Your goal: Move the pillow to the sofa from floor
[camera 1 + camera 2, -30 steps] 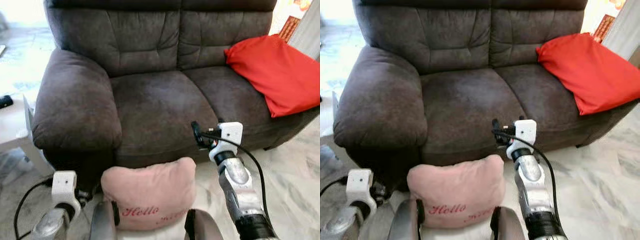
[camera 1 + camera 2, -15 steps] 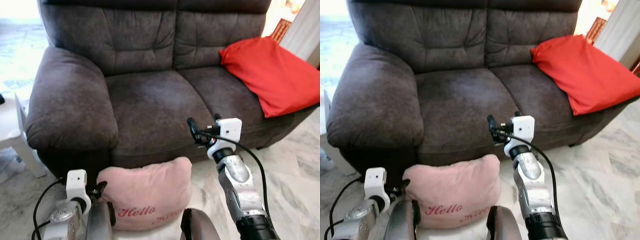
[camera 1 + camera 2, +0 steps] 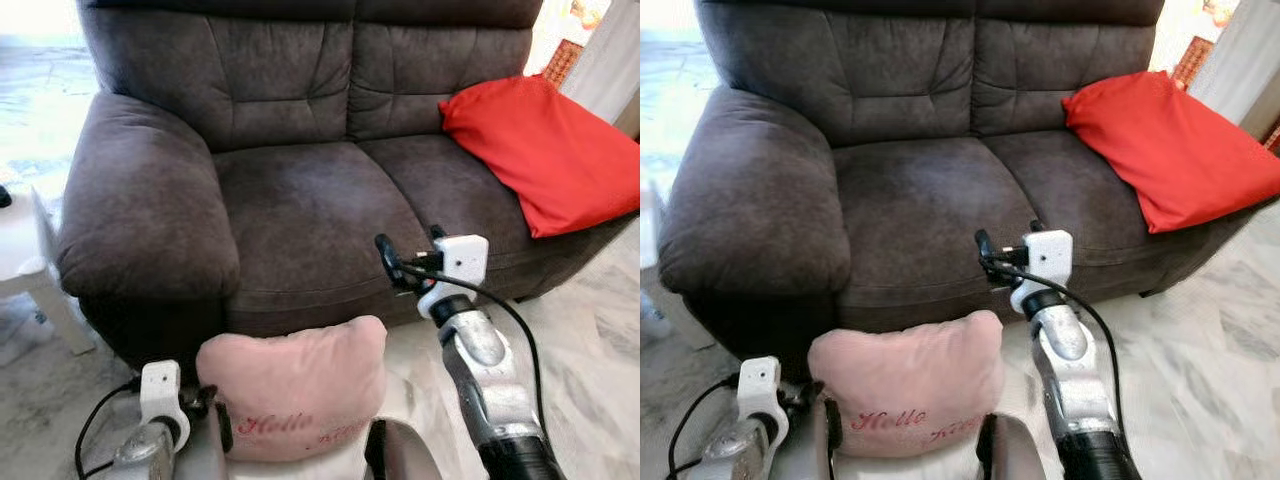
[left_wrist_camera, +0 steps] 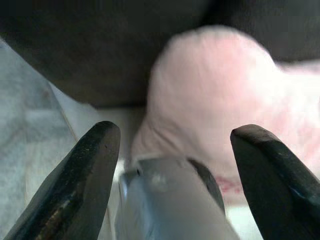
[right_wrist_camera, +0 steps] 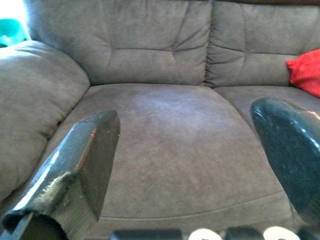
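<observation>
Through my head camera, I am seeing the pink pillow [image 3: 293, 386] lying on the floor [image 3: 590, 330] against the front of the grey sofa [image 3: 310, 200], with a red cushion [image 3: 545, 150] on the sofa's right seat. My left wrist camera is showing my left gripper [image 4: 175, 165] spread wide, holding nothing, just beside the pillow. My right wrist camera is showing my right gripper [image 5: 200, 150] gaping wide, empty, facing the sofa seat.

red cushion [image 3: 545, 150], marble floor [image 3: 600, 330], white table [image 3: 25, 275]
</observation>
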`<state>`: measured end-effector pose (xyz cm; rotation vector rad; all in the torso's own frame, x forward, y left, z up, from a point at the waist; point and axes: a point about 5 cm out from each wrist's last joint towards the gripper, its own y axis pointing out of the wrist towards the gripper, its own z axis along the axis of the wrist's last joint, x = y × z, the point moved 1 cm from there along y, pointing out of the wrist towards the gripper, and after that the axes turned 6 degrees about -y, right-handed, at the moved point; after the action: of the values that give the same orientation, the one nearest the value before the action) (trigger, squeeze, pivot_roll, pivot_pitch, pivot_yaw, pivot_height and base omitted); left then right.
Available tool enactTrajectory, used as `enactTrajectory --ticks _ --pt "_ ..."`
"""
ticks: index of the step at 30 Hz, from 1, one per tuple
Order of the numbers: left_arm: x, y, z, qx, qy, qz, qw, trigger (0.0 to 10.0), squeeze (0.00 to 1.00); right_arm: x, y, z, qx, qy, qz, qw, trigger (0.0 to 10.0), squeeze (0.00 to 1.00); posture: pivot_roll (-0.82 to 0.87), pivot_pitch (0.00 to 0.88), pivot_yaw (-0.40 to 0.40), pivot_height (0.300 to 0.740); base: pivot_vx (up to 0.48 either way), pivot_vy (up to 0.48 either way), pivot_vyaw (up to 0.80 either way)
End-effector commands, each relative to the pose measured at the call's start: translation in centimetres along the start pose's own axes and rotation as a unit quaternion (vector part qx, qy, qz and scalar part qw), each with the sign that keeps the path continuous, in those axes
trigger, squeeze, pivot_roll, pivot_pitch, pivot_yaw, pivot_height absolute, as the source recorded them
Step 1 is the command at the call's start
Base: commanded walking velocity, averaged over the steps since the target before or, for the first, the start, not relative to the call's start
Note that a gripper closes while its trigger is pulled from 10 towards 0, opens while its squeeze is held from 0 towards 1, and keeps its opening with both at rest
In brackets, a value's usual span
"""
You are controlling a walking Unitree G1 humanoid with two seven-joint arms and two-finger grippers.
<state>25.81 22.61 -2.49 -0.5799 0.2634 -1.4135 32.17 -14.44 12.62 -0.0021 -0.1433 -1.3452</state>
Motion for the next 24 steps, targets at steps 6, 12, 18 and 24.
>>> enactTrajectory --ticks 6,12,18,24 --pt "-0.4 0.3 0.0 0.01 0.009 0.011 1.0 10.0 0.0 -0.4 0.1 0.9 0.011 0.01 0.006 1.0 10.0 0.0 0.12 0.0 -0.164 0.535 0.0 0.0 0.27" --pt "0.1 0.5 0.1 0.013 0.006 0.001 1.0 10.0 0.0 -0.2 0.1 0.9 0.007 0.009 0.003 1.0 10.0 0.0 0.11 0.0 -0.165 0.535 0.0 0.0 0.0" --pt "0.8 0.6 -0.1 0.011 0.015 -0.023 1.0 10.0 0.0 0.2 0.0 0.7 -0.006 0.012 -0.008 1.0 10.0 0.0 0.11 0.0 -0.165 0.535 0.0 0.0 0.0" --pt "1.0 0.5 -0.4 0.007 0.019 -0.04 0.999 10.0 0.0 -0.1 0.1 0.6 -0.007 0.007 -0.002 1.0 10.0 0.0 0.12 0.0 -0.168 0.535 0.0 0.0 -0.48"
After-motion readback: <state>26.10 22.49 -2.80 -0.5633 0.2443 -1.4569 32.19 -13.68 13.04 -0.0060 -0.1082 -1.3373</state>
